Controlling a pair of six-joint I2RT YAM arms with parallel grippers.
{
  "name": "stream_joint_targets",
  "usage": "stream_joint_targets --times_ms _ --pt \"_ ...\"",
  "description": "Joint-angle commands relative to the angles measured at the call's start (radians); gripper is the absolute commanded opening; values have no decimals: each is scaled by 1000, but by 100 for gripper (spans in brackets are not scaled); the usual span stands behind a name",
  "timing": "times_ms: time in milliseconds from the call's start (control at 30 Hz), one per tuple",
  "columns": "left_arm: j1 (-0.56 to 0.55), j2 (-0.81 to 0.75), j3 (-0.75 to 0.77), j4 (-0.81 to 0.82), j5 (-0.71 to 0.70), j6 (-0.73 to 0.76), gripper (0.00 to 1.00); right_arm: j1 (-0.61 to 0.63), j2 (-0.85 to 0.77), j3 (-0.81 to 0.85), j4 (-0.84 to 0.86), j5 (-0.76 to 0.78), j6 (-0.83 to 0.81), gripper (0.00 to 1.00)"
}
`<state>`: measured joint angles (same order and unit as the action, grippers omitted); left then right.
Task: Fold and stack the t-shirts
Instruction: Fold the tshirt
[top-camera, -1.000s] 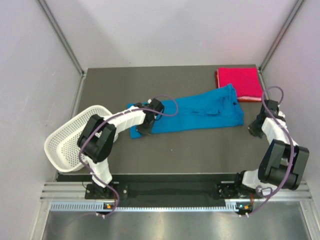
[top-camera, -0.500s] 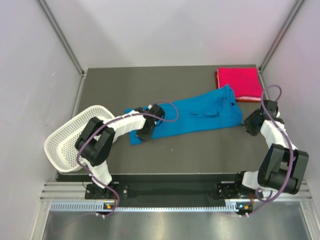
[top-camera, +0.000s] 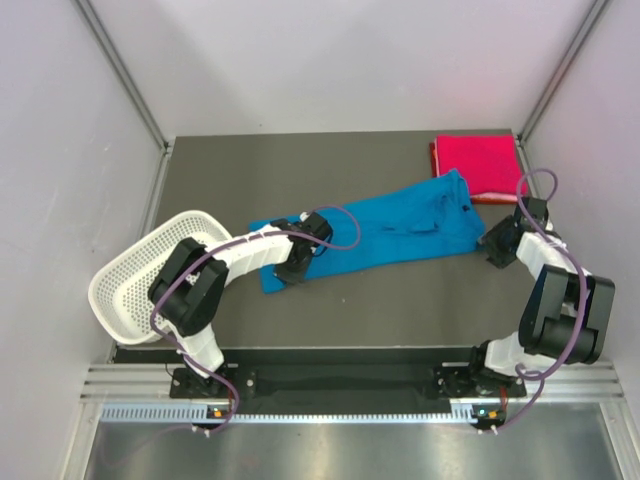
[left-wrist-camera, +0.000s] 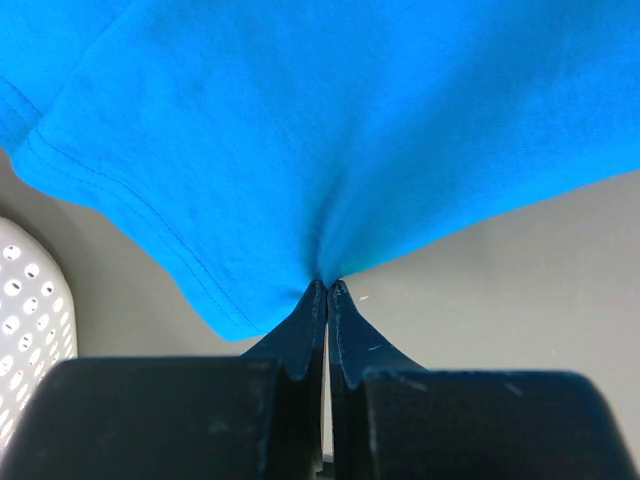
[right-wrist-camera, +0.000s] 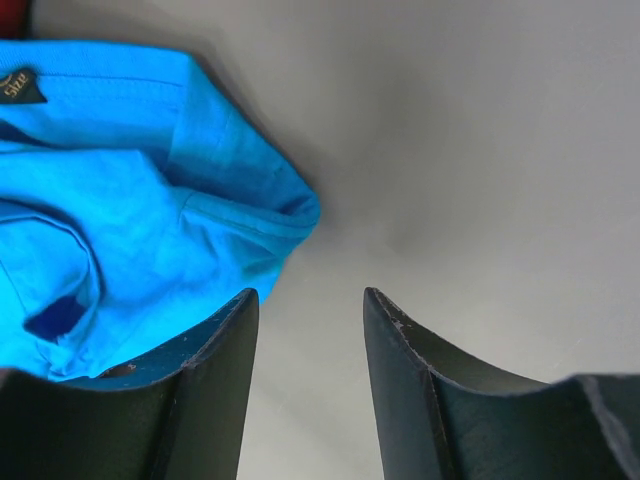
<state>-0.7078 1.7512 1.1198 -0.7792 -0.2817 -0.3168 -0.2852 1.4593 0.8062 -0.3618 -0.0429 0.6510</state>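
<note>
Pinching the soft, floppy blue t-shirt (left-wrist-camera: 300, 120) by its hem in my clamped left tool (left-wrist-camera: 326, 285), I hold my right tool (right-wrist-camera: 310, 295) parted just beside its limp other end on the bench (right-wrist-camera: 480, 150), where the doubled seam should grip best.

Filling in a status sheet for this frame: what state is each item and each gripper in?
blue t-shirt: folded lengthwise into a long strip, lying across the table, pinched at its left end.
pink-red t-shirt: folded flat, far right corner.
white basket: tilted at the left edge.
left gripper: shut on blue t-shirt.
right gripper: open, holding nothing.
</note>
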Motion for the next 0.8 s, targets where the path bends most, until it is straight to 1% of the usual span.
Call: stream_joint_targets --times_ms 0,300,633,700,733,767 --pt "-4 -35 -15 -37 -40 -13 0 9 -40 28 46 28 47 47" --pt "-13 -16 -17 -28 -34 -11 0 26 -21 7 80 8 124 46" --pt "-15 -15 -14 -34 -36 -11 0 29 65 17 89 37 125 45" --pt "-16 -19 -8 -43 -34 -8 0 27 76 19 84 67 115 40" --pt "-15 -21 0 -49 -33 -10 0 29 79 25 80 72 113 37" --pt "-18 -22 5 -51 -33 -10 0 29 84 28 77 89 110 23"
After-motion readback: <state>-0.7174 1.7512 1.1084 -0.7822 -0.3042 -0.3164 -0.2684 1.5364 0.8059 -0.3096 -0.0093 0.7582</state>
